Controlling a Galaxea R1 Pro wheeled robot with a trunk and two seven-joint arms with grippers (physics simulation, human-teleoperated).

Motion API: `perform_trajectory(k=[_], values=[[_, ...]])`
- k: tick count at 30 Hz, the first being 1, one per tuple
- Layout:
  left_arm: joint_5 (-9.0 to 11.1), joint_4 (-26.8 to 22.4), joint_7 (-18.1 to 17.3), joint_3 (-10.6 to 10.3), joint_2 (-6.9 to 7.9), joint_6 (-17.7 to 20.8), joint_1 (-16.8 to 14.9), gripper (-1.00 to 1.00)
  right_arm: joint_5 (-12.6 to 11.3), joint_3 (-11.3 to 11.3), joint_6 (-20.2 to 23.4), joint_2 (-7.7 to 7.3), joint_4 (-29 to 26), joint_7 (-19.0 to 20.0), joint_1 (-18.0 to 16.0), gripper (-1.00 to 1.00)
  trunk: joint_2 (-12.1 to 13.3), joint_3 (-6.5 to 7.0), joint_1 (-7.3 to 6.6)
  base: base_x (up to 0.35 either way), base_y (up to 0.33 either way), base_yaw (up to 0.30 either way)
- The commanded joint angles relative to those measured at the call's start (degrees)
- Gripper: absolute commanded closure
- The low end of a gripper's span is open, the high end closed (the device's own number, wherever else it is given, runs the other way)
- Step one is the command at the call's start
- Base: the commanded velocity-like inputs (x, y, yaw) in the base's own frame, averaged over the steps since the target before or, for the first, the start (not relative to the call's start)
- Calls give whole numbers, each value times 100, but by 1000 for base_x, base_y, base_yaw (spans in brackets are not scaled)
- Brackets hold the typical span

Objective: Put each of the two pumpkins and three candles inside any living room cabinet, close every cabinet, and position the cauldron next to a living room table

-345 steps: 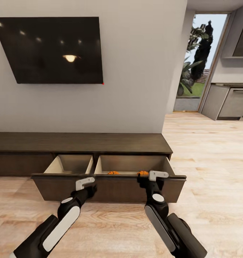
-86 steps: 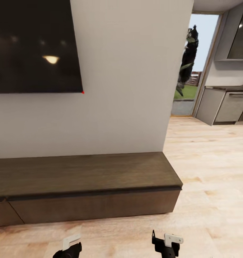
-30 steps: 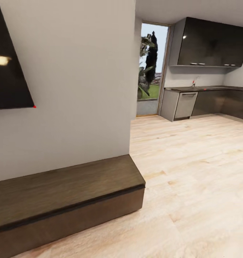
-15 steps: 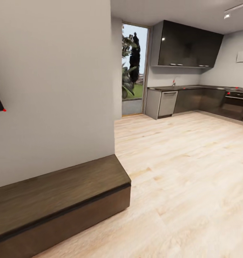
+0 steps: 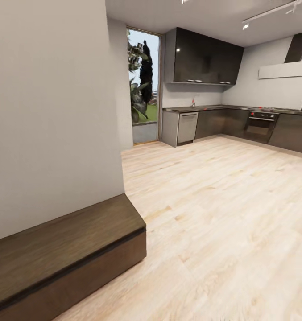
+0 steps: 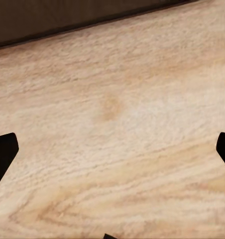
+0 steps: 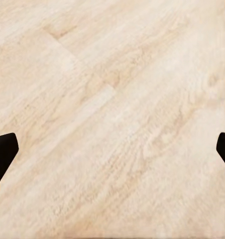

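Left gripper [image 6: 112,152] spread wide, 2 dark fingertips [image 6: 2,152] at opposite margins of the left wrist view, nothing between them, hanging over pale plank floor [image 6: 122,149] with the dark base of the cabinet [image 6: 67,17] just beyond. Right gripper [image 7: 112,152] likewise released and wide, fingertips [image 7: 2,152] apart, empty, above bare planks [image 7: 117,124]. Further out, in the head view: cabinet [image 5: 66,249] long, low, dark brown, plain front flush and shut, set against the grey wall [image 5: 48,111], its end corner where the wall ends. Broad open floor [image 5: 222,214] to the right of that corner, running unobstructed to the kitchen: glossy dark upper cupboards [image 5: 206,58], dark counter units with an oven [image 5: 260,127], a grey appliance front [image 5: 186,128]. Tall glass door [image 5: 144,84] beside the wall's end, greenery outside.
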Motion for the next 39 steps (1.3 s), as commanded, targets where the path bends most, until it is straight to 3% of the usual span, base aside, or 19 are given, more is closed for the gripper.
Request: perform_trajectory(k=[1,19,39], values=[[7,-5,48,-48,-1,-7,0,-100,1,47,-8,4,13,-43,-6,-100,-2,-5,-1,0,0,-272],[9,0,55,-44,4,-4,0,-100,-19,19,3,4,13,-68,-6,-100,-2,-18,-1,0,0,-264],[9,3,48,-53,4,-5,0,-100,-26,8,11,5,13,-71,-6,-100,-2,-186,-1,0,0,-98]])
